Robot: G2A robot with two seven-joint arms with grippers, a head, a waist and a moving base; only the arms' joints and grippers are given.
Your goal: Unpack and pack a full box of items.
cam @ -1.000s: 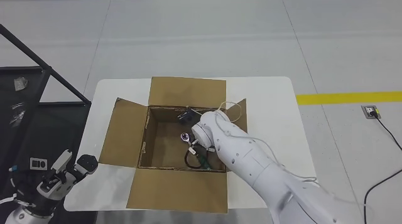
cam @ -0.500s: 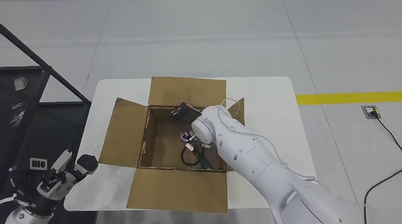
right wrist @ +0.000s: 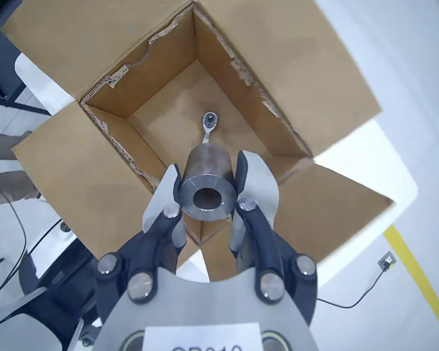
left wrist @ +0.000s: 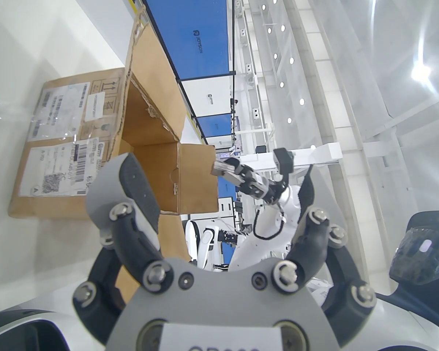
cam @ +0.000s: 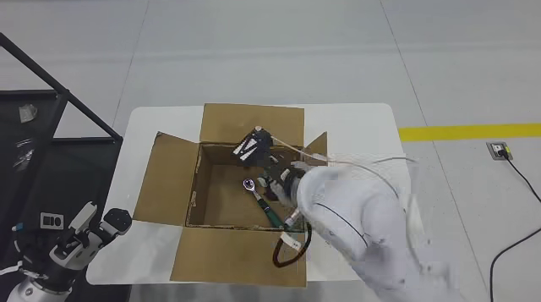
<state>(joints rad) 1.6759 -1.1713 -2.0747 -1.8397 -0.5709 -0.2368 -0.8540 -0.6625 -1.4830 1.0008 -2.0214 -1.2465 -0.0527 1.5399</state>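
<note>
An open cardboard box (cam: 220, 255) stands on the white table (cam: 372, 133). On its floor lies a ratchet wrench (cam: 258, 196) (right wrist: 208, 121). My right gripper (right wrist: 206, 175) (cam: 254, 146) hangs above the box's far right part, shut on a dark hollow metal cylinder (right wrist: 207, 184). The left wrist view shows that gripper (left wrist: 237, 175) far off, with the cylinder (left wrist: 222, 166) above the box's rim. My left gripper (left wrist: 223, 191) (cam: 97, 222) is open and holds nothing. It sits low, off the table's near left corner and beside the box (left wrist: 95, 129).
All flaps of the box (right wrist: 307, 74) are folded outward over the table. A black rack (cam: 34, 133) stands to the left of the table. A yellow line (cam: 469, 131) and a socket with a cable (cam: 500, 151) mark the floor on the right.
My right arm has risen out of the box with the cylinder and now hangs above the rim; the wrench is uncovered. The left arm has not moved.
</note>
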